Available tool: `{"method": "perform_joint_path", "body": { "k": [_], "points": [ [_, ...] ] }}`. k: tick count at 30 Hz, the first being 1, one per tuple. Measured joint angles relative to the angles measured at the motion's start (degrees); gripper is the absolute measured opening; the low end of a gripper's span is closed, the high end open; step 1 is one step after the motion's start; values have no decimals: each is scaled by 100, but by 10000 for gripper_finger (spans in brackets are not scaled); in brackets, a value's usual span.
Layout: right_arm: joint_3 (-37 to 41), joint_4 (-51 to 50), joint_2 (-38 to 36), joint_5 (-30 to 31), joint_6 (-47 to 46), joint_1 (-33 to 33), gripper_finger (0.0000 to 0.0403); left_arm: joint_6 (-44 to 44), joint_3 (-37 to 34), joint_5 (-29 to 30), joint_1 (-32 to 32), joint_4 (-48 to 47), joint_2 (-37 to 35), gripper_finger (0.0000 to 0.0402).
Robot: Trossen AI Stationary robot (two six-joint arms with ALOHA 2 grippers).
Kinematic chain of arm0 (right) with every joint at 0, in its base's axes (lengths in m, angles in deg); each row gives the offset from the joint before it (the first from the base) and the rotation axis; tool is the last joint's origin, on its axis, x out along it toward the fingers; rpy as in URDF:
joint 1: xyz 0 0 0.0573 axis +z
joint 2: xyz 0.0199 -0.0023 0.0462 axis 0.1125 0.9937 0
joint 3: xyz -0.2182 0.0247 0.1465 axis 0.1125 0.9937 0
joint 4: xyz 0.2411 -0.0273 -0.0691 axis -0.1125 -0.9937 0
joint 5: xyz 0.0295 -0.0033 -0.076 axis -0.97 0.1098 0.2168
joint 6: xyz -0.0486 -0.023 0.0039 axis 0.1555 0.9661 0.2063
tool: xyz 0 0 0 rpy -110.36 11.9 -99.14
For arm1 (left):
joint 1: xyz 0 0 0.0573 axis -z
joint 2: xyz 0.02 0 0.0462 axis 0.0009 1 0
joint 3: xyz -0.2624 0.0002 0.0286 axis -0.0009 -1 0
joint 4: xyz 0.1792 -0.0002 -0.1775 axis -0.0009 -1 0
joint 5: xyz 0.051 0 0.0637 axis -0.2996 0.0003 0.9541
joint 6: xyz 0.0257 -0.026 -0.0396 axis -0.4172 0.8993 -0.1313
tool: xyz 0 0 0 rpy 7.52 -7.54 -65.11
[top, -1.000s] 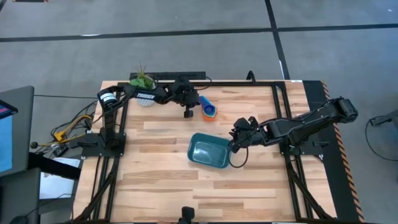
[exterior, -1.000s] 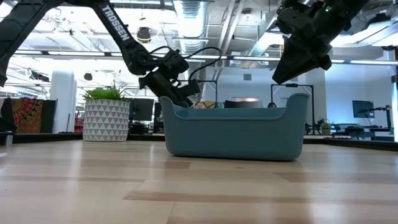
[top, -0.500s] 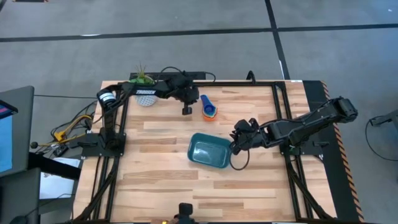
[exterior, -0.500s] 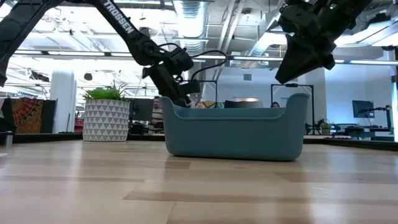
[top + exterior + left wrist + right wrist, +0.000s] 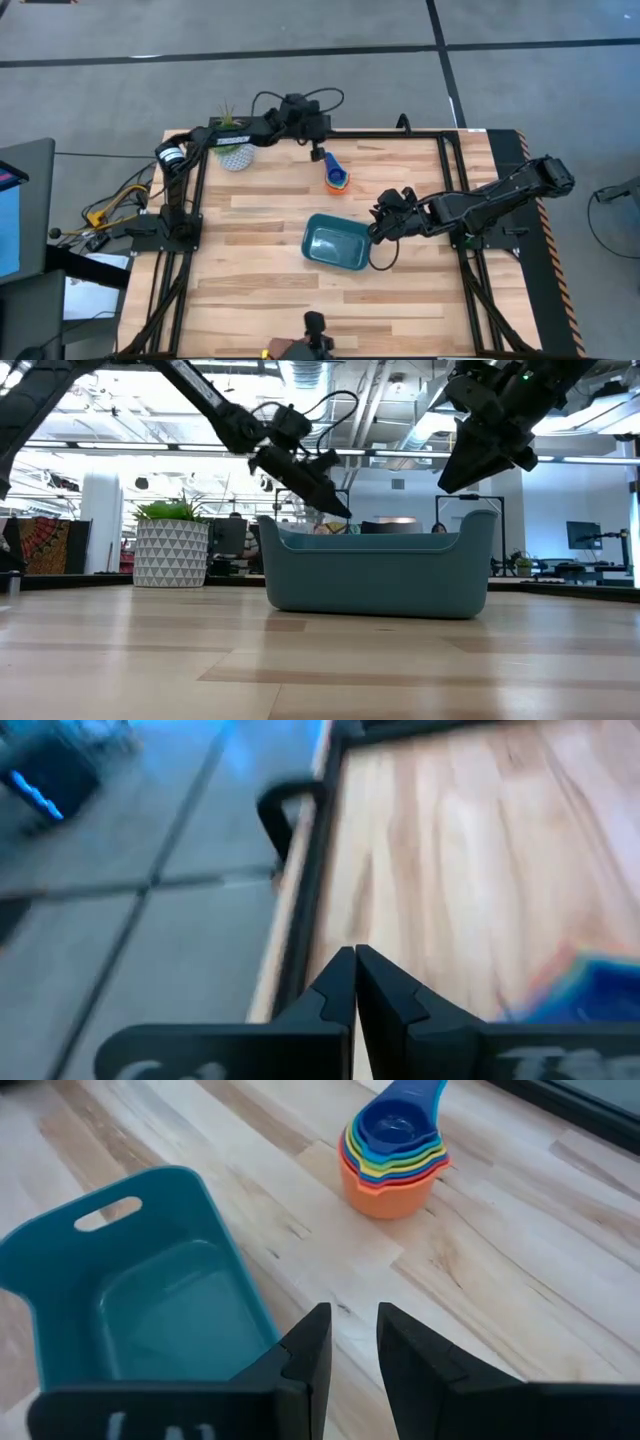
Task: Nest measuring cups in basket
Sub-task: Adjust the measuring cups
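A robotics lab in an open-plan office is showing here: a wooden table [image 5: 300, 290] is sitting in a black frame on grey floor, exposed ceiling pipes [image 5: 330, 390] are running overhead, and monitors [image 5: 583, 534] are glowing at 9 o'clock.

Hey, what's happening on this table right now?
Neither arm is holding anything. The measuring cups sit nested in one stack on the table, outside the teal basket, which is empty. The left gripper is shut, near the table's far edge beside the stack. The right gripper hovers slightly open at the basket's right end. A potted plant stands at the far left corner. Getting the stack into the basket is not yet done.
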Motion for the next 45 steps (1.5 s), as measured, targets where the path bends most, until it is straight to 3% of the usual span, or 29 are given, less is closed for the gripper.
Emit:
{"method": "perform_joint_path", "body": {
  "k": [5,9,27,45],
  "points": [
    [1,15,0,-9,-26,43,107,56,-11,-94,83,1299,633,0],
    [0,5,0,-28,-149,133,107,274,95,-91,96,1504,1032,0],
    [0,60,0,-26,-164,133,107,655,1503,-166,80,-1204,1470,0],
    [1,143,0,-44,-176,175,107,316,1572,-108,73,-2346,1470,0]
  ]
}}
